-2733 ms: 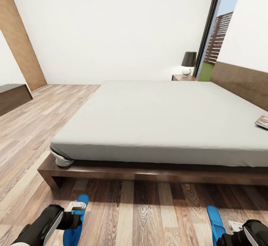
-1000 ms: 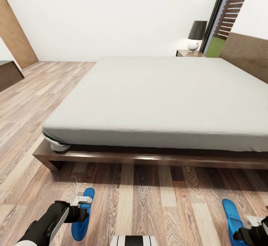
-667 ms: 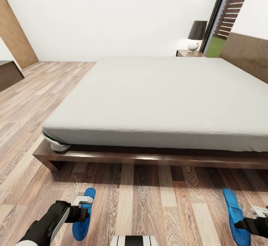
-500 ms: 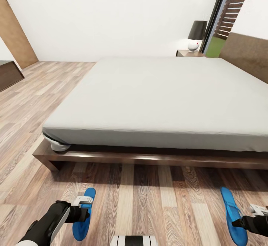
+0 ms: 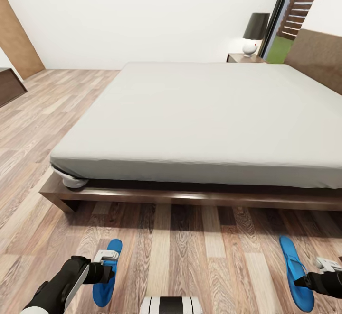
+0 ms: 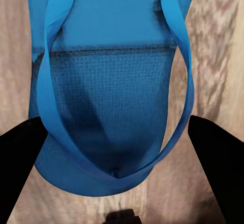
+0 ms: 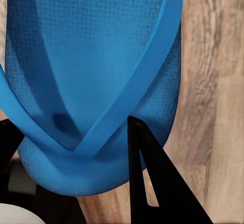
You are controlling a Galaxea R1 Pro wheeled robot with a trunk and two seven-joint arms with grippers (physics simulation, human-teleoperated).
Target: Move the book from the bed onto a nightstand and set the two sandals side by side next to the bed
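Note:
Two bright blue sandals hang low over the wood floor in front of the bed (image 5: 199,115). My left gripper (image 5: 106,269) is shut on the left sandal (image 5: 108,252). In the left wrist view its black fingers (image 6: 23,168) flank that sandal (image 6: 117,92) at the strap end. At the far right my right gripper (image 5: 308,277) is shut on the right sandal (image 5: 290,266), seen close up in the right wrist view as a blue sole and strap (image 7: 86,56) with a dark finger (image 7: 152,183) in front. The nightstand (image 5: 244,58) stands beyond the bed. The book is out of view.
A black-shaded lamp (image 5: 255,32) sits on the nightstand beside a tall dark-framed window (image 5: 280,15). The bed's dark wooden frame (image 5: 142,195) juts out low towards me. A brown door (image 5: 16,43) and a dark cabinet (image 5: 8,86) are at the left. Plank floor lies between me and the bed.
The camera has moved nearer and the whole view shifted. The right sandal has swung a little leftward in my right gripper. The left sandal keeps its place in the left gripper.

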